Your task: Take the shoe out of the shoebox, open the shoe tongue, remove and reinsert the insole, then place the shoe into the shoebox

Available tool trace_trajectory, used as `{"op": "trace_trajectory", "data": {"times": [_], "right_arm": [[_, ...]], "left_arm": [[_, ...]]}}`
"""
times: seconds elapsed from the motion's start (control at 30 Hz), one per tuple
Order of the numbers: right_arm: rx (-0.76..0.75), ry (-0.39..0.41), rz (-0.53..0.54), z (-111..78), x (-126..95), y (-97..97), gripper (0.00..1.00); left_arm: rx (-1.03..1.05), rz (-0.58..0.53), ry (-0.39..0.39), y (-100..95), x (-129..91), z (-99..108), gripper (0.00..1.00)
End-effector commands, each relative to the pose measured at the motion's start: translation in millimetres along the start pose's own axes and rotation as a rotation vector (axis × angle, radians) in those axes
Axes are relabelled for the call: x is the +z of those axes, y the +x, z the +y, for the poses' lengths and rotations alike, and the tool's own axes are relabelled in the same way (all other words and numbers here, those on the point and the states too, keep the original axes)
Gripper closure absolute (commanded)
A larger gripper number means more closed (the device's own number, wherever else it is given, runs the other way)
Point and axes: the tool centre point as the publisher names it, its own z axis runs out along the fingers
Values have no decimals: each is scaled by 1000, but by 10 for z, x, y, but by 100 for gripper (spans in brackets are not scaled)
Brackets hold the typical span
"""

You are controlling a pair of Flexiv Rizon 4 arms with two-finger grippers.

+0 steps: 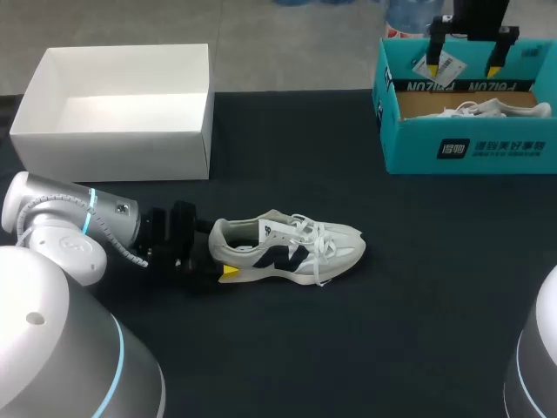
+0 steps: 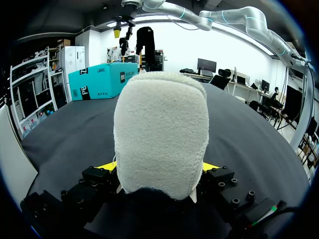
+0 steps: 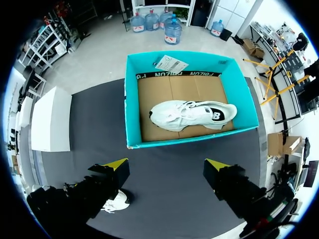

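Head view: white shoe (image 1: 291, 251) on the dark surface (image 1: 418, 305), gripped at the heel.
The left pincer (image 1: 224, 259) is closed on the shoe's heel, a yellow tip pressed to either side, with the toe pointed away from the arm. The right pincer (image 1: 462, 66) is held above the teal shoebox (image 1: 470, 148) at the far right, fingers spread wide with nothing between them. A second shoe (image 3: 192, 114) is laid inside that shoebox, on its sole. A white box (image 1: 113, 144) is set at the far left.

Two shoes (image 1: 287, 251) (image 3: 192, 114), two boxes (image 1: 113, 158) (image 1: 505, 150)
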Motion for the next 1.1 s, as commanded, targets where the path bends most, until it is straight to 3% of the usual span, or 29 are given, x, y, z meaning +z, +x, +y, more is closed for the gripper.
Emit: {"op": "trace_trajectory", "data": {"times": [0.03, 0.37, 0.5, 1.1], "right_arm": [[-2, 6, -19, -179, -44, 245, 0], [35, 64, 8, -802, -11, 790, 0], [37, 108, -10, -952, -5, 946, 0], [37, 108, -10, -952, -5, 946, 0]], "left_arm": [[0, 0, -3, -10, 9, 8, 100], [0, 0, -3, -10, 9, 8, 100], [0, 0, -3, -10, 9, 8, 100], [0, 0, -3, -10, 9, 8, 100]]}}
